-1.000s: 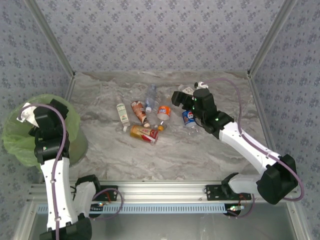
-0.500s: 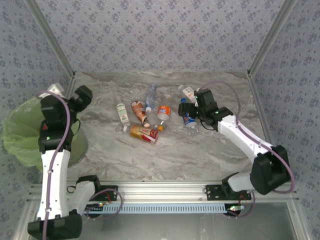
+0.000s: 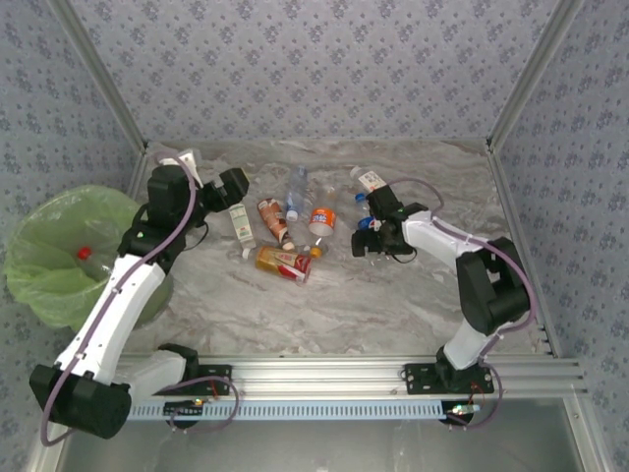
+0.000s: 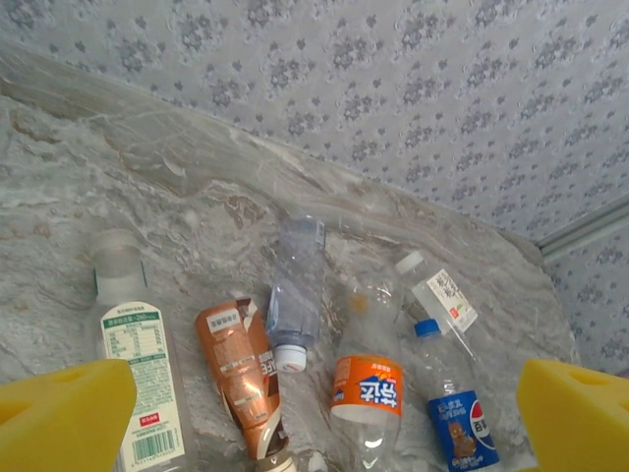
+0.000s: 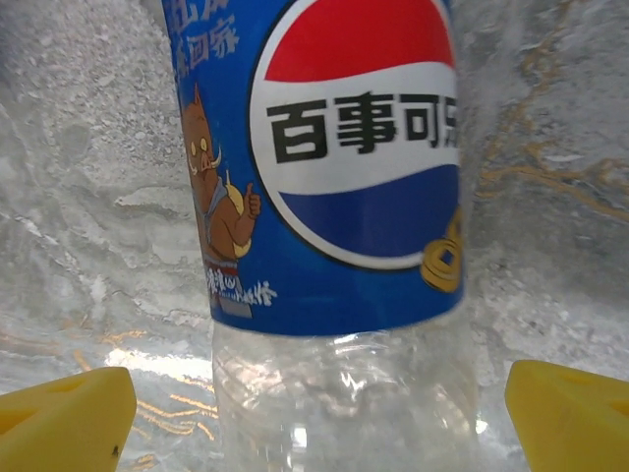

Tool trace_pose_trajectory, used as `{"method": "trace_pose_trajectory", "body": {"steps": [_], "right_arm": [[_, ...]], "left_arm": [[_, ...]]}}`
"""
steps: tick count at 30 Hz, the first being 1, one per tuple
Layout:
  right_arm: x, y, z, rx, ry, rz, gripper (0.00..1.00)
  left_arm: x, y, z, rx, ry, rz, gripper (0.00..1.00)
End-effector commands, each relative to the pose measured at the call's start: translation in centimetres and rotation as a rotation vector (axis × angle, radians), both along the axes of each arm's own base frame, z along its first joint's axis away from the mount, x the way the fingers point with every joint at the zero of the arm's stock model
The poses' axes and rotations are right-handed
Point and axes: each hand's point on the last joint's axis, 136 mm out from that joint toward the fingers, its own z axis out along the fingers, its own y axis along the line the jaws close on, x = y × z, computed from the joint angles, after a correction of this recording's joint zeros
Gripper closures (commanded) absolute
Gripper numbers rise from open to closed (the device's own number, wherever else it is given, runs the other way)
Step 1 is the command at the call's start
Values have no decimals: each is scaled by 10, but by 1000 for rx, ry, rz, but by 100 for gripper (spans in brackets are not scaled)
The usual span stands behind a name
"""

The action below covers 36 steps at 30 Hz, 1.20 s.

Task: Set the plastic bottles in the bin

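Top external view, near side: the bin (image 3: 39,295), lined with a light-green bag, stands at the left of the frame beside the table (image 3: 393,295). One red-capped bottle (image 3: 84,254) lies inside it.
Middle of table: the red-and-yellow bottle (image 3: 282,261) lies on its side, nearest of the cluster. Just behind it lie the green-and-white bottle (image 3: 239,221), the brown bottle (image 3: 272,218) and the orange-label bottle (image 3: 322,218).
Right gripper (image 3: 366,238): low over the Pepsi bottle (image 5: 344,187), right of the cluster. Its jaws are spread wide, with a yellow pad (image 5: 64,413) on either side of the bottle's clear body and not touching it. It holds nothing.
Left gripper (image 3: 234,185): above the table at the upper left of the cluster, near the green-and-white bottle. Its jaws are wide apart and empty. In the left wrist view the bottles lie between its two yellow pads.
Far side: the clear bottle (image 3: 298,185) and the white-label bottle (image 3: 369,179) lie closest to the back wall.
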Motion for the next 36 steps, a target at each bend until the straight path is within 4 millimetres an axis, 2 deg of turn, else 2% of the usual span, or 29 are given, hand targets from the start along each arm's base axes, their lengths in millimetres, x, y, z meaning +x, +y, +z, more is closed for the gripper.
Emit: {"method": "trace_pose_trajectory", "body": {"steps": [1,10,14,17,22,27,32,36], "right_arm": [[1,1,-2,-15,42,46,1],[8,1,-21,-58,71,58,2],[6,-2,-32,-113,91,64,4],[8,-4,-36,-146,84,53,10],[12,0,-36,-161,56,70,12],[12,-3,-39,-186,54,66,20],[19,-4,-31,-187,5,42,30],[17,-4,-23,-167,-32,30,35]], "left_arm": [[2,5,14,-8,-50,36,1],[-14,24,0,0,-87,109,1],[-19,27,-9,19,-78,110,1],[-19,27,-15,31,-53,108,1],[-18,27,-18,29,-54,110,1],[-17,28,-20,26,-66,122,1],[-16,27,-24,25,-59,116,1],[-16,20,-28,14,-48,80,1]]}}
